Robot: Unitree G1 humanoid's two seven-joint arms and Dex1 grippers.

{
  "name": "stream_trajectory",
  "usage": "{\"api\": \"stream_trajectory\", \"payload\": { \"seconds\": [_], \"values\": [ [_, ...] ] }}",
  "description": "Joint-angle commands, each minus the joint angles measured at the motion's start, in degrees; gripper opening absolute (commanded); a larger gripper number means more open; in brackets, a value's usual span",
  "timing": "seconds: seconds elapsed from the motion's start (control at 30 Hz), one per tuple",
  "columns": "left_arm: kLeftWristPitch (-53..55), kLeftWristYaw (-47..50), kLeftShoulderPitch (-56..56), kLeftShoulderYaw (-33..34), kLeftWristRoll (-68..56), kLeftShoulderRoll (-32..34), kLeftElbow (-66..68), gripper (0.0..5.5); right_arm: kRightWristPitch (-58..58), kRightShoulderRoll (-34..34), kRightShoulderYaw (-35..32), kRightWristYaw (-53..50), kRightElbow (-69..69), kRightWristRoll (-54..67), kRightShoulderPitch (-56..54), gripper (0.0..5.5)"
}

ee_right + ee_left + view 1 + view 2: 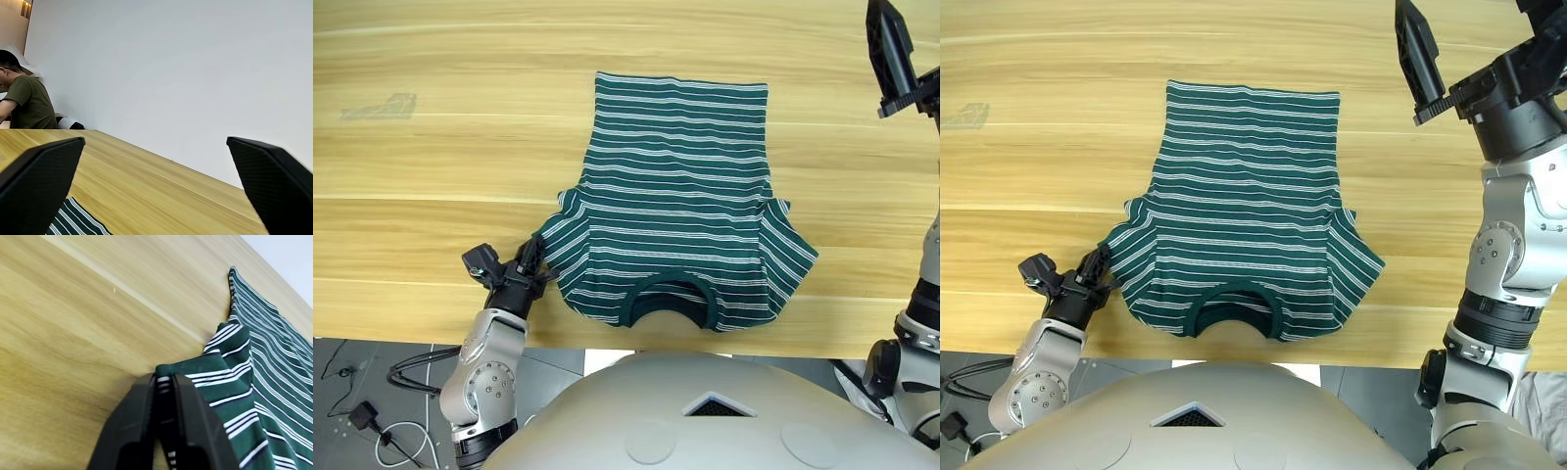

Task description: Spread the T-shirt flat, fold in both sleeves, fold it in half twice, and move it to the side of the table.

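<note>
Green striped T-shirt point(680, 196), wood-grain table point(431, 176); left gripper point(164, 380) pinching sleeve point(208, 372)

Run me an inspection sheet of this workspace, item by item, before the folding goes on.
Surface: light wooden table, boards running across.
Job's things: green striped T-shirt lying flat, collar toward the robot, both sleeves out, none folded in yet.
Clutter: one faint pale mark on the table's far left.
Grippers: left gripper shut on the edge of the sleeve on the robot's left; right gripper open, raised over the table's right side, holding nothing.
Cables: dark cables on the floor below the near edge.
Surroundings: plain white wall.
</note>
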Motion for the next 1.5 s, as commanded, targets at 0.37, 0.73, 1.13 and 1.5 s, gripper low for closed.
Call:
{"api": "stream_trajectory", "payload": {
  "seconds": [0.37,0.73,1.13,1.5],
  "values": [
    [-7.08,0.53,1.43,-3.3,12.09,0.34,-0.98,0.03,-1.0,1.22,0.85,0.46,1.35,-1.95,-0.21,5.4],
    [-17.09,-5.61,4.36,-12.52,24.22,1.88,-3.18,0.03,-1.67,2.3,0.83,0.58,1.86,-2.72,0.2,5.4],
    [-26.59,-11.39,5.82,-22.7,35.87,7.43,-3.02,0.03,-2.73,2.77,1.2,0.57,2.99,-3.77,1.09,5.4],
    [-23.2,-11.75,3.7,-27.78,41.69,9.55,1.62,0.03,-3.54,2.83,1.06,0.43,3.74,-4.4,1.41,5.4]
  ]
}}
